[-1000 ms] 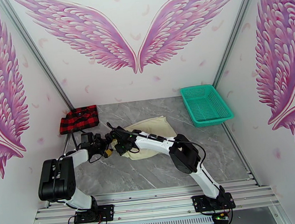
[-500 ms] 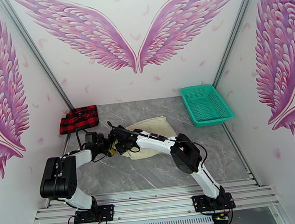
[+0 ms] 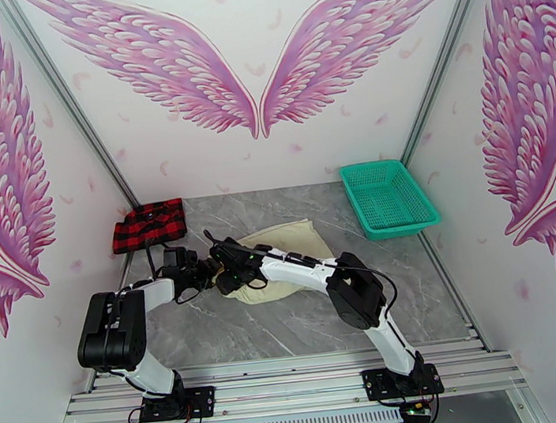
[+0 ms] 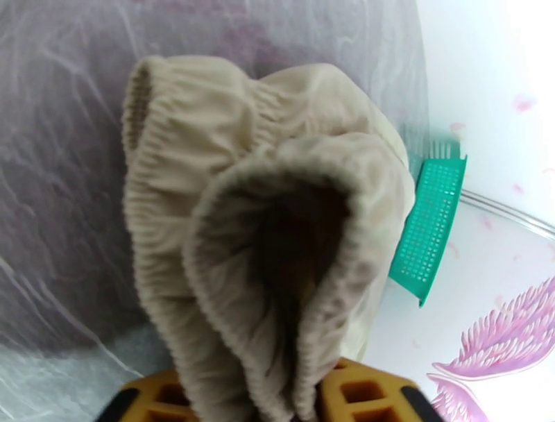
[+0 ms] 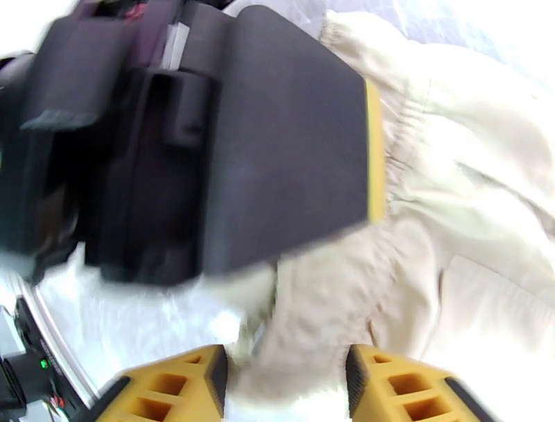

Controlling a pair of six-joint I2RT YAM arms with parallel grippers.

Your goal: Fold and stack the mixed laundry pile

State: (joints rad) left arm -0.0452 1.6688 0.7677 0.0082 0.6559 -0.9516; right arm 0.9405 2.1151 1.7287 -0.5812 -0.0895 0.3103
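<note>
Left tool [image 4: 263,406] is seen pinched on the cream garment [image 4: 229,229]. The cloth is drawn down between the two yellow fingers, and its gathered band [image 4: 173,139] is bunched into a hollow fold above them. Right tool [image 5: 284,385] is set just beside the left one, almost nose to nose. Its jaws are held spread, with cream cloth lying loosely between them and no squeeze to be made out.

Garment is found mid-worktop [image 3: 290,326], a little left of centre, crumpled in a low heap under both wrists. It is judged light, limp and wrinkly, and not fragile. No shape is expected to be kept once it is lifted, so sagging and bunching are to be allowed for. The gathered band is thicker than the plain cloth and is judged the better hold. It is best taken at two points well apart along the band, so the piece can be pulled flat. From a single pinch, only a hanging bundle is likely to be had.

Checked shirt [image 3: 149,224] is laid at the far-left corner, well apart, apparently folded flat. Teal basket [image 3: 355,200] is placed at the far right, well apart. Neither is judged to be in the way. The main obstruction is posed by the tools to each other: in the right wrist view the left tool's black body is crowded close against the cloth.
</note>
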